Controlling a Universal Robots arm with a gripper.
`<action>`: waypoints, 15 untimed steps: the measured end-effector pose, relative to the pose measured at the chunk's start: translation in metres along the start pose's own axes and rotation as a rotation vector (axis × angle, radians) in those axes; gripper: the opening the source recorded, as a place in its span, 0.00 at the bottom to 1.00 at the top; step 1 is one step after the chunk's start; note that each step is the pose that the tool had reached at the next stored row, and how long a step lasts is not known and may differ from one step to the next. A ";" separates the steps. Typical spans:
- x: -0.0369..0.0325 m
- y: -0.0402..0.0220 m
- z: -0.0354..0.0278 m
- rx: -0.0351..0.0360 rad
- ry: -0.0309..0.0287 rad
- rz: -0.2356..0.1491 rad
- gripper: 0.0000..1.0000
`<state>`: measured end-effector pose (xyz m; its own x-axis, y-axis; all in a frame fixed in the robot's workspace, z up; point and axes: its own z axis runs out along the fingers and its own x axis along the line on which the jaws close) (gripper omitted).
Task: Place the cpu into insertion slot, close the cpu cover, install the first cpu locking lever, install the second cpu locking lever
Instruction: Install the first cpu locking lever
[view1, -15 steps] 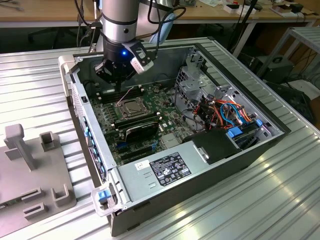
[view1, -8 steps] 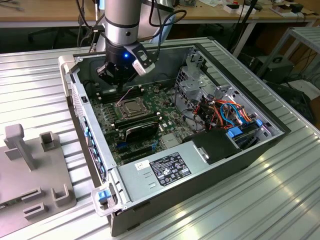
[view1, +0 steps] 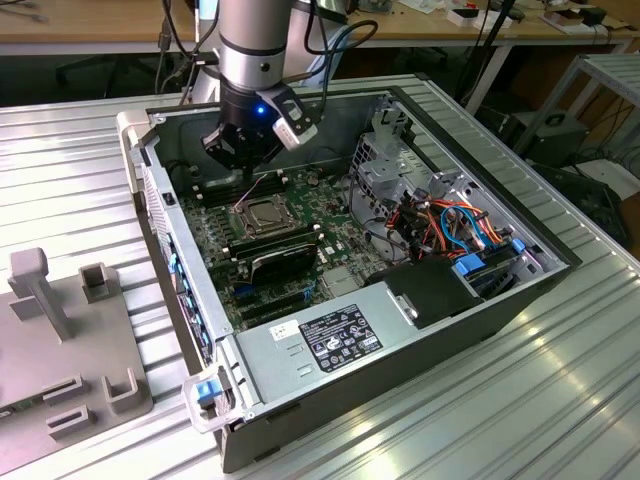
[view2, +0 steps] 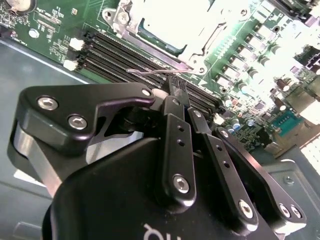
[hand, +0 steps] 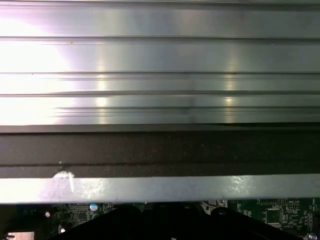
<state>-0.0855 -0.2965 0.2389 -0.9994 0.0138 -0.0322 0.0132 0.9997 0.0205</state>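
The cpu sits in the insertion slot on the green board, the cpu cover apparently down around it. The gripper hangs just above the slot's edge, its fingers pinched together, seemingly beside a thin wire lever.

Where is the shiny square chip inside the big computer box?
Find the open computer case on the ribbed metal table, then the green circuit board on its floor. Right below the robot's black gripper sits the cpu, a flat square with a silvery top inside a metal frame. The long black memory slots beside it are thin strips, not squares.
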 end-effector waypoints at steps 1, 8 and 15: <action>0.0000 0.0000 0.0000 0.0001 0.0000 0.000 0.11; -0.0008 0.0000 0.0004 0.0000 -0.0001 0.000 0.11; -0.0013 0.0000 0.0011 -0.0001 -0.0001 0.000 0.11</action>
<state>-0.0842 -0.2964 0.2378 -0.9994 0.0138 -0.0323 0.0131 0.9997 0.0205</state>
